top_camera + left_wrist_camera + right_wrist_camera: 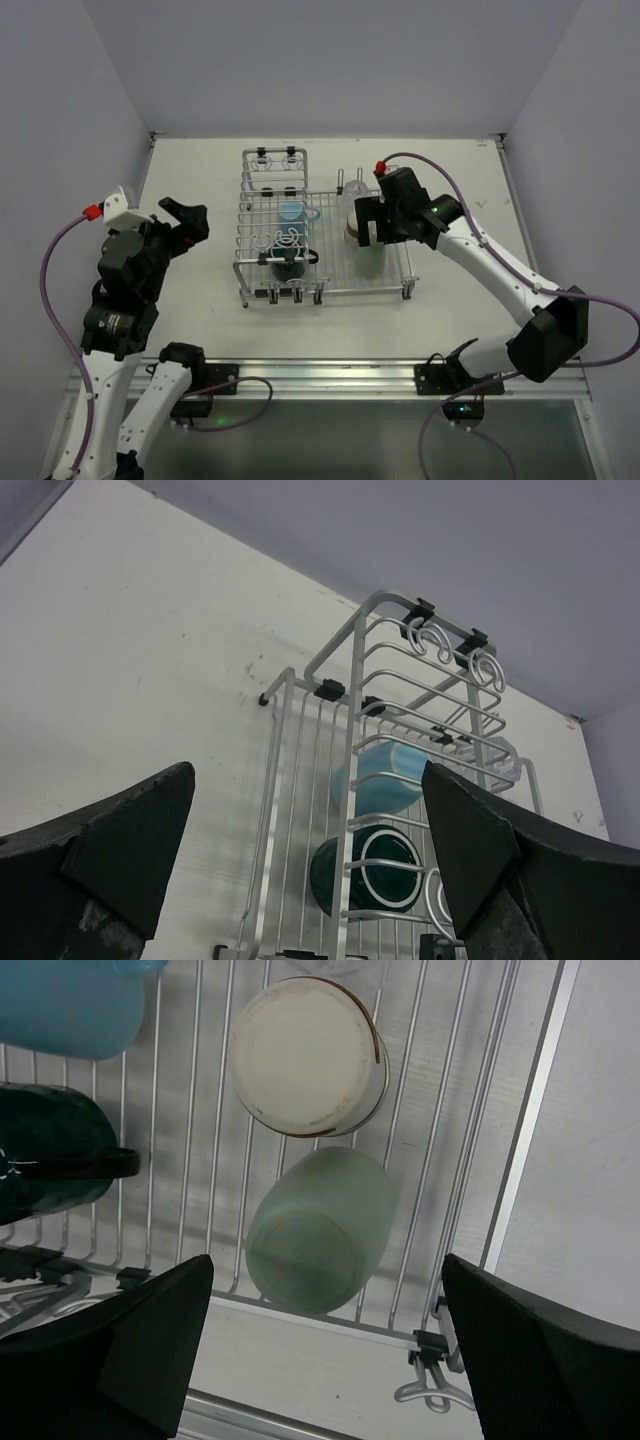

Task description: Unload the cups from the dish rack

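Note:
The silver wire dish rack (330, 291) stands mid-table. In its left part lie the light-blue mug (292, 212) and, nearer, the dark teal cup (288, 263). In its right part are the clear glass (355, 189), the brown-banded cream cup (351, 229) and the pale green cup (371, 262). My right gripper (372, 232) hovers open above the cream and green cups; its wrist view shows the cream cup (308, 1055) and the green cup (318, 1230) lying on its side between the fingers (130, 1350). My left gripper (192, 222) is open and empty left of the rack, facing the teal cup (375, 870) and the blue mug (385, 775).
The taller raised section with cup loops (440, 645) stands over the rack's left part, above the blue and teal cups. The rack's front rail and foot (430, 1380) lie just below the green cup. Bare table (190, 170) lies left of the rack.

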`<action>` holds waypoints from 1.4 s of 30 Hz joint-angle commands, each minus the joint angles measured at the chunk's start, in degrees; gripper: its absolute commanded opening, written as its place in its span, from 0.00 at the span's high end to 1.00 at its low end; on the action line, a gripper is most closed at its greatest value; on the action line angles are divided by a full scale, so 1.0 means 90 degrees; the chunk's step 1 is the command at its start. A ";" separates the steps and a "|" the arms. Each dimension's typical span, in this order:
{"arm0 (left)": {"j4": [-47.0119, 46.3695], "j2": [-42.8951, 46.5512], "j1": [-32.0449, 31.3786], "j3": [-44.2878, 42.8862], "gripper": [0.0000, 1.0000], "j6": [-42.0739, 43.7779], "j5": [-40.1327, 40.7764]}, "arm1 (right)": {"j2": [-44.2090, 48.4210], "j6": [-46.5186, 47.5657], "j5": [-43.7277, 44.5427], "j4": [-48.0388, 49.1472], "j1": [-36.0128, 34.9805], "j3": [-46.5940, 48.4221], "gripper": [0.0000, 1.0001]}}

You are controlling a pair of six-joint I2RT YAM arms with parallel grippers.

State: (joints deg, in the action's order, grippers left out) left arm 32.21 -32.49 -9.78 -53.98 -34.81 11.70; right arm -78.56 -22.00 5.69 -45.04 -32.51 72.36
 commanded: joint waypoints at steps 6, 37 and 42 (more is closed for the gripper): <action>-0.0385 -0.0091 0.0013 0.0118 0.00 0.0186 -0.0363 | -0.0381 0.0237 0.0685 -0.0210 -0.0381 0.0505 0.01; -0.0405 -0.0120 0.0013 0.0235 0.00 0.0264 -0.0363 | -0.1124 -0.0172 0.1086 -0.0377 -0.0909 0.0222 0.14; -0.0395 -0.0130 0.0013 0.0226 0.00 0.0283 -0.0363 | -0.1182 -0.0212 0.1173 -0.0367 -0.0948 0.0212 0.19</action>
State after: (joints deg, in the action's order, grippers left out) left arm 30.46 -33.39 -9.78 -51.86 -34.57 9.58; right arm -89.01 -22.74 14.09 -48.21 -40.69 74.48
